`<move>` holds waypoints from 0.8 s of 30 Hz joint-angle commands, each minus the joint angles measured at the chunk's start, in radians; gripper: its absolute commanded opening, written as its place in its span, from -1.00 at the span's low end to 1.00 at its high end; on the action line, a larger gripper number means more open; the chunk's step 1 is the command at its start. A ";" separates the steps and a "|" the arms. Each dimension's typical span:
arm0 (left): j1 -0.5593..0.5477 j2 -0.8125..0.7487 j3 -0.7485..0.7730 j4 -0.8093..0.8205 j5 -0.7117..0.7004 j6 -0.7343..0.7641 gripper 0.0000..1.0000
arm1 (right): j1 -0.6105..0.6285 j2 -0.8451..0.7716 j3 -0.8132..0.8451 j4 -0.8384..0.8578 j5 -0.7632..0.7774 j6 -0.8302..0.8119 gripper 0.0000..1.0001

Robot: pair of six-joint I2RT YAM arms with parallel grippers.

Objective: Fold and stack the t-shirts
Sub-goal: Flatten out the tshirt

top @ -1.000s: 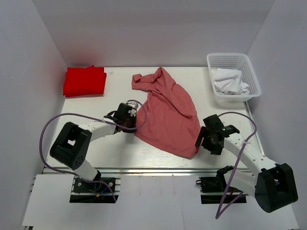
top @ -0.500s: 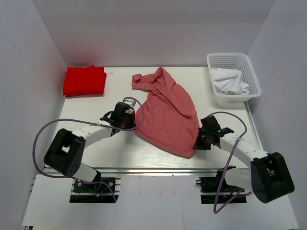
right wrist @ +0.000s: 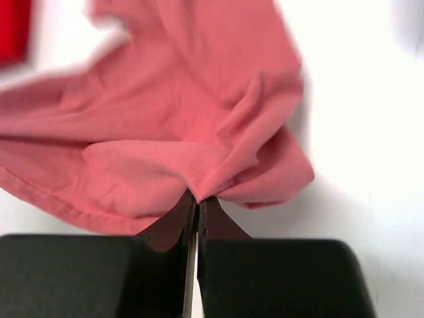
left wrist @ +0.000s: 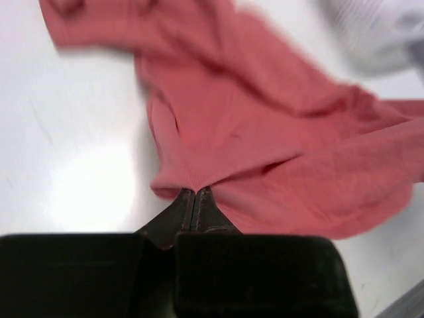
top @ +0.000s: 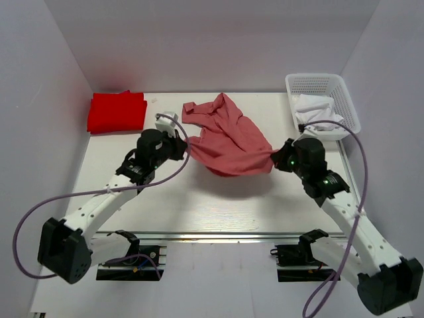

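Observation:
The rose-pink t-shirt (top: 228, 142) hangs stretched above the table between both arms, its lower hem sagging and its upper part still lying bunched on the table toward the back. My left gripper (top: 185, 141) is shut on the shirt's left edge; the left wrist view has the cloth (left wrist: 265, 132) pinched at the tips of that gripper (left wrist: 195, 191). My right gripper (top: 275, 158) is shut on the shirt's right edge, and in the right wrist view a fold of cloth (right wrist: 165, 132) sits between the tips of that gripper (right wrist: 199, 199). The bright red t-shirt (top: 117, 111) lies folded at the back left corner.
A white mesh basket (top: 347, 110) with white cloth (top: 315, 111) in it stands at the back right, close behind my right arm. White walls close in the table (top: 199, 205) on the left, back and right.
The right gripper closed on the pink shirt's right corner. Both arms then rose and moved toward the back, lifting the front of the shirt off the table and stretching it between them.

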 commanded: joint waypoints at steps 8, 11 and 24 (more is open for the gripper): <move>-0.001 -0.123 0.317 0.075 -0.148 0.172 -1.00 | 0.001 -0.092 0.283 0.264 0.173 -0.167 -1.00; -0.001 -0.111 0.467 0.049 -0.173 0.234 -1.00 | 0.001 -0.087 0.381 0.297 0.184 -0.242 -1.00; -0.001 -0.150 0.782 -0.072 -0.157 0.361 -1.00 | 0.000 -0.012 0.814 0.184 -0.075 -0.487 -1.00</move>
